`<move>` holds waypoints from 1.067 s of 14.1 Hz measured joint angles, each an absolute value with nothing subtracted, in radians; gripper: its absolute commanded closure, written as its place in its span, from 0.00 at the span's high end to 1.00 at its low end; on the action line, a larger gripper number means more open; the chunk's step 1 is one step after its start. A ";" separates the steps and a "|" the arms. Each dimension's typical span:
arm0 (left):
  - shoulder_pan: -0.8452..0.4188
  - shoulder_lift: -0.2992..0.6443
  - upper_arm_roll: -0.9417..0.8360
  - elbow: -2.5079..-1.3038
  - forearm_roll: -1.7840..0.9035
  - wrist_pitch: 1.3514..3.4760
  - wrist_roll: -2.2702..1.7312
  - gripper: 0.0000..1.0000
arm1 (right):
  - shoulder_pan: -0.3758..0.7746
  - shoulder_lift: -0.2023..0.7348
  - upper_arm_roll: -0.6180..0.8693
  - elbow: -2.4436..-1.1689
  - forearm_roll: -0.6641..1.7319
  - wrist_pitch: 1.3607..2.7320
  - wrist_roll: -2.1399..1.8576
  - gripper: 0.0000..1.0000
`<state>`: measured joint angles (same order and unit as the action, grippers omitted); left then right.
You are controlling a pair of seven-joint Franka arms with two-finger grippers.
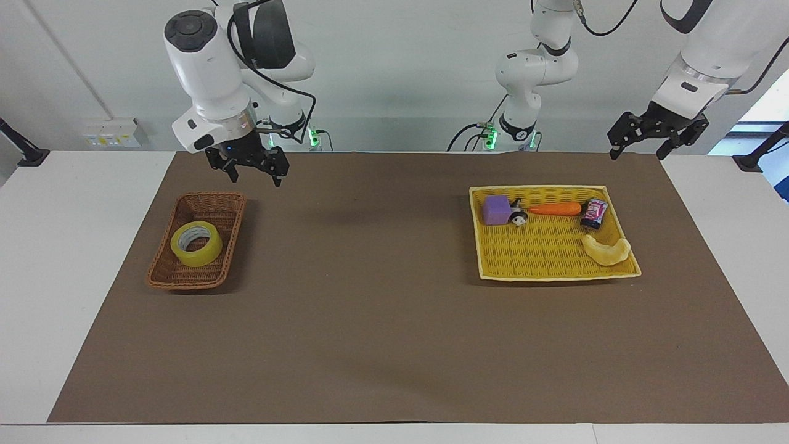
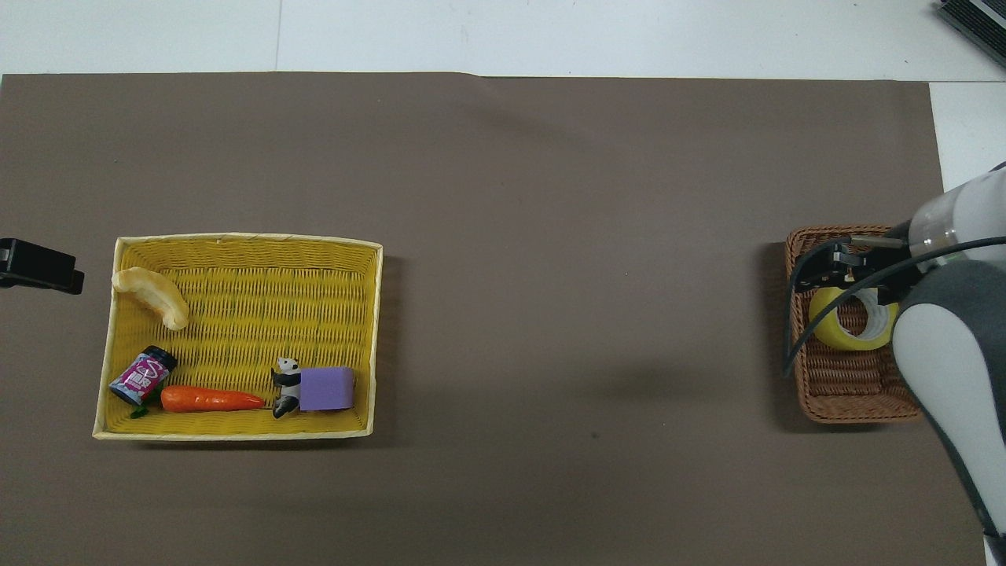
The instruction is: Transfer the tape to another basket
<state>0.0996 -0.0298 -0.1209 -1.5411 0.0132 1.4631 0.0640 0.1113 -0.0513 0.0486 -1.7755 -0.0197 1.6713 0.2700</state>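
right gripper point(image 1: 254, 174): raised over the mat beside the basket point(image 1: 161, 274), fingers spread, holding nothing. left gripper point(image 1: 636, 150): waits raised by the tray point(image 1: 493, 272), fingers spread, holding nothing. tape point(image 1: 196, 244) lies in the basket. tray holds carrot point(image 1: 554, 209), purple block point(image 1: 497, 210).

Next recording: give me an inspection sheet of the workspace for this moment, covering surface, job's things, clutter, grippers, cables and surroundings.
Surface: brown mat over a white table.
Job's things: tape lies in the wicker basket at the right arm's end.
Clutter: yellow tray basket at the left arm's end holds a purple block, panda figure, carrot, small can and pale crescent piece.
Grippers: right gripper open, empty, raised over the mat beside the wicker basket. Left gripper open, empty, waiting over the mat's edge.
Cables: black cable loops along the right arm.
Surroundings: white wall, wall socket.
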 measured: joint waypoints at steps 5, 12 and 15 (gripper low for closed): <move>0.100 -0.030 -0.121 -1.541 0.013 1.463 0.064 1.00 | 0.102 -0.067 0.034 -1.606 -0.021 1.542 0.270 1.00; 0.100 -0.030 -0.121 -1.541 0.013 1.463 0.064 1.00 | 0.035 -0.073 0.006 -1.474 -0.013 1.356 0.089 1.00; 0.100 -0.030 -0.121 -1.541 0.013 1.463 0.064 1.00 | 0.027 -0.073 0.006 -1.478 -0.013 1.358 0.073 1.00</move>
<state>0.0996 -0.0298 -0.1209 -1.5411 0.0131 1.4631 0.0640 0.0274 -0.0726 0.0058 -1.4779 -0.0127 1.3578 0.0726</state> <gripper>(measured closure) 0.000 0.000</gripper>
